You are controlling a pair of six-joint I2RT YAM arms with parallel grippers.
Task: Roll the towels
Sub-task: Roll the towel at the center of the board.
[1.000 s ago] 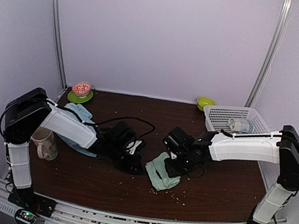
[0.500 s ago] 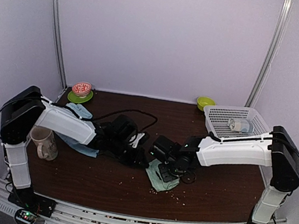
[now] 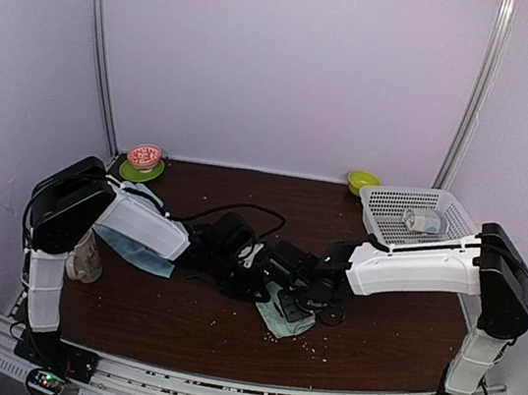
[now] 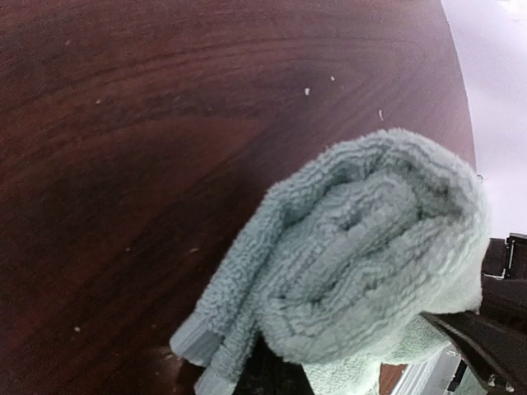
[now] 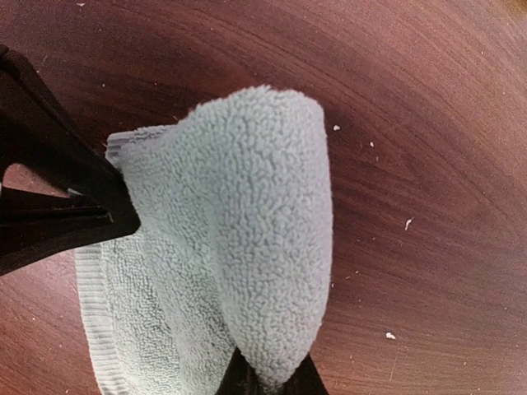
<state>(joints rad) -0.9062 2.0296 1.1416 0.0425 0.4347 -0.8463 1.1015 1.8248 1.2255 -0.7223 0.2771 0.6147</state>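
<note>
The sage-green towel (image 3: 288, 317) lies half rolled at the table's middle, and both grippers meet on it. My left gripper (image 3: 257, 284) comes in from the left, shut on the roll's edge; the left wrist view shows the rolled bulk (image 4: 370, 247) just above my left gripper (image 4: 272, 372). My right gripper (image 3: 293, 295) is shut on a raised fold (image 5: 263, 230), pinched at the bottom of the right wrist view by my right gripper (image 5: 268, 380). The left gripper's dark fingers (image 5: 74, 197) touch the towel's left edge there. The light blue towel (image 3: 141, 253) lies flat, partly under my left arm.
A beige mug (image 3: 84, 258) stands at the left behind my left arm. At the back right a white basket (image 3: 388, 198) holds a clear cup (image 3: 426, 222). A red bowl on a green plate (image 3: 143, 162) and a yellow-green bowl (image 3: 363, 182) sit along the back. Crumbs dot the wood.
My left arm has swung right to the green towel and shut on its edge. The right gripper has shifted left, drawing the fold over the towel.
</note>
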